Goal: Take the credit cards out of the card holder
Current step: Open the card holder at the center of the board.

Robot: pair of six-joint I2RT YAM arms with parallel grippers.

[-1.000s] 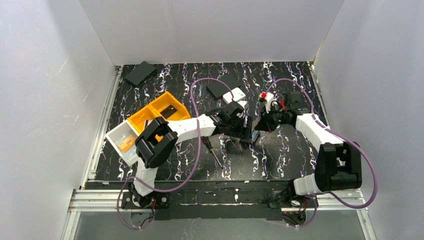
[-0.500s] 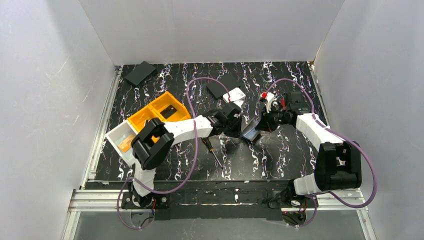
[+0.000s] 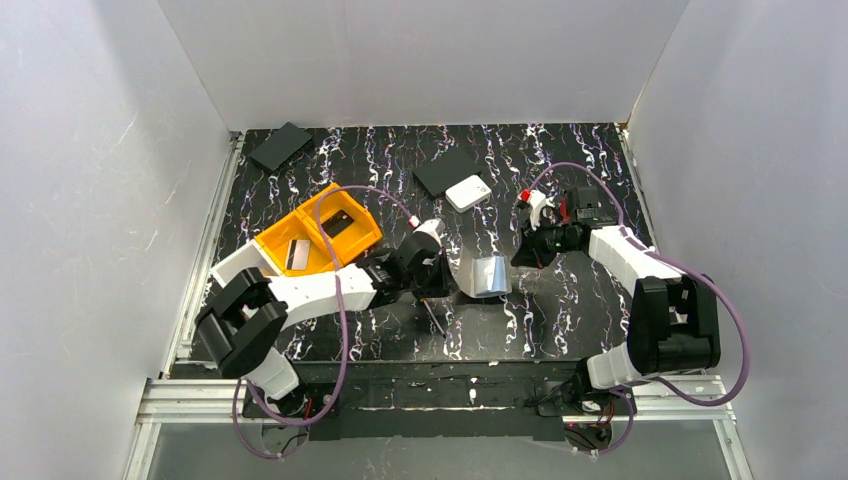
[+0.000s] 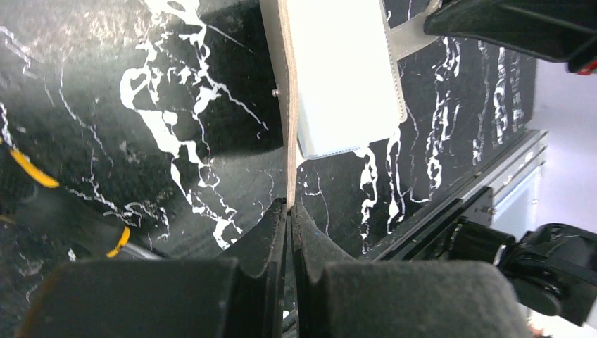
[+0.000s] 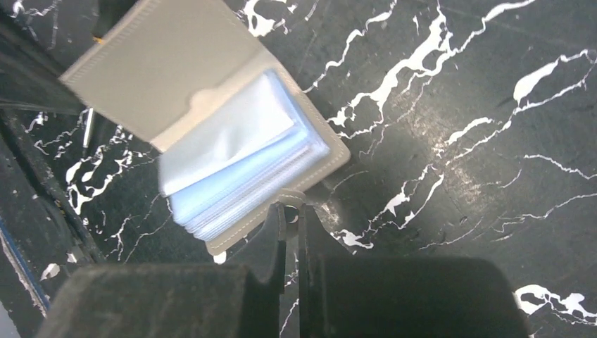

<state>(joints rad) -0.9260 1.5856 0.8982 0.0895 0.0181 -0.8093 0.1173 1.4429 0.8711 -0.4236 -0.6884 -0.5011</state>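
Between my 2 grippers, near the middle of the table [image 3: 570,310], the card holder [image 3: 488,275] is spread open. My left gripper [image 4: 288,211] is pinched tight on the edge of 1 cover, which is raised on edge. My right gripper [image 5: 290,215] is closed to a sliver on what looks like the snap tab [image 5: 291,198] at the other cover's rim. The plastic card sleeves, a pale blue stack, sit inside the card holder on its flat half. A screwdriver [image 3: 432,318] lies just beside my left gripper.
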